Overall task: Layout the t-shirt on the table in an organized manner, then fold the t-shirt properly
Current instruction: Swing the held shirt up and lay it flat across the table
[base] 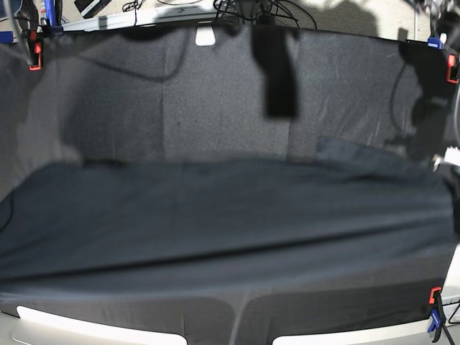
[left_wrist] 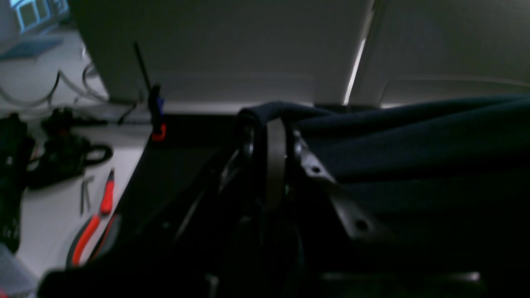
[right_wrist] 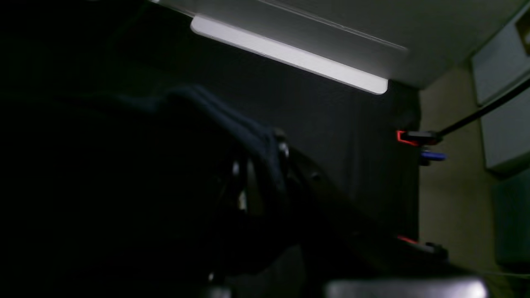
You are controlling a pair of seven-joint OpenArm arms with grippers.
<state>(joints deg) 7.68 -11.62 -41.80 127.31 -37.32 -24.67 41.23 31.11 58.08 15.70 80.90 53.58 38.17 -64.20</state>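
Observation:
The dark navy t-shirt (base: 230, 215) is pulled out wide and taut across the front half of the base view, reaching both side edges. It hangs in front of the black-clothed table (base: 180, 108). In the left wrist view my left gripper (left_wrist: 271, 138) is shut on a fold of the t-shirt (left_wrist: 414, 136), which drapes over the fingertips and runs off to the right. In the right wrist view my right gripper (right_wrist: 265, 163) is shut on another bunch of the t-shirt (right_wrist: 215, 111), which stretches left into darkness. Neither gripper shows clearly in the base view.
Red and blue clamps (base: 34, 54) (base: 451, 68) (base: 433, 302) hold the tablecloth at the corners. More of them show in the wrist views (left_wrist: 157, 120) (right_wrist: 416, 138). Red-handled pliers (left_wrist: 103, 203) and black gear lie on a white bench left of the table. A dark shadow (base: 277, 72) crosses the far cloth.

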